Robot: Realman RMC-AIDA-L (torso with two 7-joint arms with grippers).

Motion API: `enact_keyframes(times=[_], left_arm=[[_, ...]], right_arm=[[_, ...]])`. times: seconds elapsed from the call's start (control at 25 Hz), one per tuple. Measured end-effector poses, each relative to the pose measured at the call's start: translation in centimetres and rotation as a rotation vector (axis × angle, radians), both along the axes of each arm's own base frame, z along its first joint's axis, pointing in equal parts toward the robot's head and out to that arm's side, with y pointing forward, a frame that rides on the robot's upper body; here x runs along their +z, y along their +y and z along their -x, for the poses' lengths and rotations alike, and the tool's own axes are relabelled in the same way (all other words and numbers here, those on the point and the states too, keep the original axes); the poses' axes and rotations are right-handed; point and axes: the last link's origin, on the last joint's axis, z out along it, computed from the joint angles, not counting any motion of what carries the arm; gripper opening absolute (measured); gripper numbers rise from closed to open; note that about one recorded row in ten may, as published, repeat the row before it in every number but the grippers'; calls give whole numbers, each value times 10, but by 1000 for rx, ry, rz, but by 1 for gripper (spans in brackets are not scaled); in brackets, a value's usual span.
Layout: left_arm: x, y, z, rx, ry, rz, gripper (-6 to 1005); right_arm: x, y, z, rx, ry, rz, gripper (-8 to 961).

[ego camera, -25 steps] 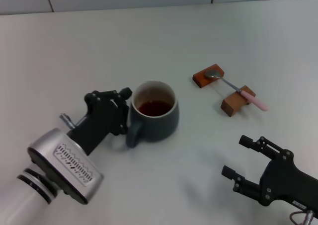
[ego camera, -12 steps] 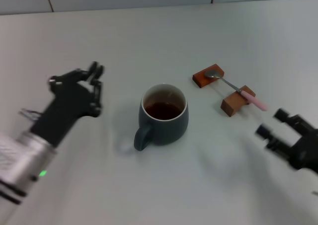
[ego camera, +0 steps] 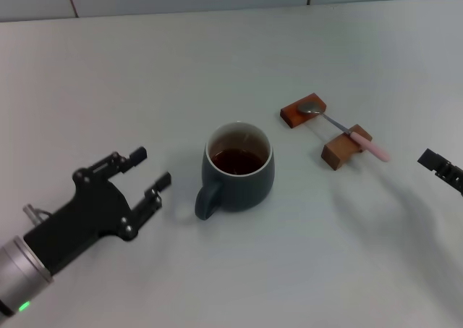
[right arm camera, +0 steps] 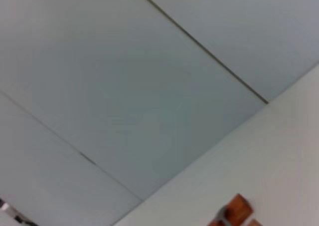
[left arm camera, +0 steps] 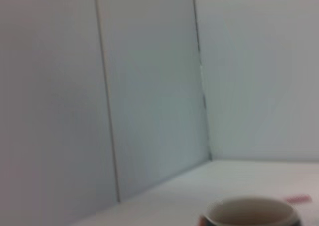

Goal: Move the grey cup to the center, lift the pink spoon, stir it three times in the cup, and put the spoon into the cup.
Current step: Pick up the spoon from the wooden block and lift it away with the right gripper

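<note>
The grey cup [ego camera: 239, 174] stands upright near the middle of the table with dark liquid inside and its handle toward the front left. Its rim also shows in the left wrist view [left arm camera: 249, 213]. The pink spoon [ego camera: 346, 131] lies across two brown wooden blocks to the cup's right, silver bowl on the far block, pink handle past the near one. My left gripper [ego camera: 150, 167] is open and empty, a short way left of the cup's handle and not touching it. My right gripper [ego camera: 441, 167] shows only at the right edge, right of the spoon.
The two brown wooden blocks [ego camera: 302, 109] [ego camera: 346, 147] hold the spoon off the white table [ego camera: 217, 60]. They also show in the right wrist view [right arm camera: 238, 207]. A panelled wall runs along the table's far edge.
The cup has shifted slightly right and my left gripper has swung away and now sits low at its left. My right arm has moved out to the right edge.
</note>
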Motion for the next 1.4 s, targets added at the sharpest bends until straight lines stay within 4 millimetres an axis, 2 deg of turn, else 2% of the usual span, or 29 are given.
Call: enact_keyframes(times=[0.16,0.28,0.56,0.68,0.96,1.4], left_arm=[[-12,-10,7,5,70,42,452],[-14,-10,8,5,85,44,592],[-16,-11,7,2,86,45,812],[-17,-11,7,-2,88,50,846],[-18,-13,6,-11,91,62,845],[-18,-15,6,-18,95,71,843]], right_arm=[[-4,12,-3,-37,-17,24,774],[-5,16,-3,-39,-23,30,773],[-14,32,0,-49,-42,52,773],[-20,37,3,-44,-50,71,774],[-30,49,9,-38,-67,100,773],[-34,56,10,-53,-85,107,762]])
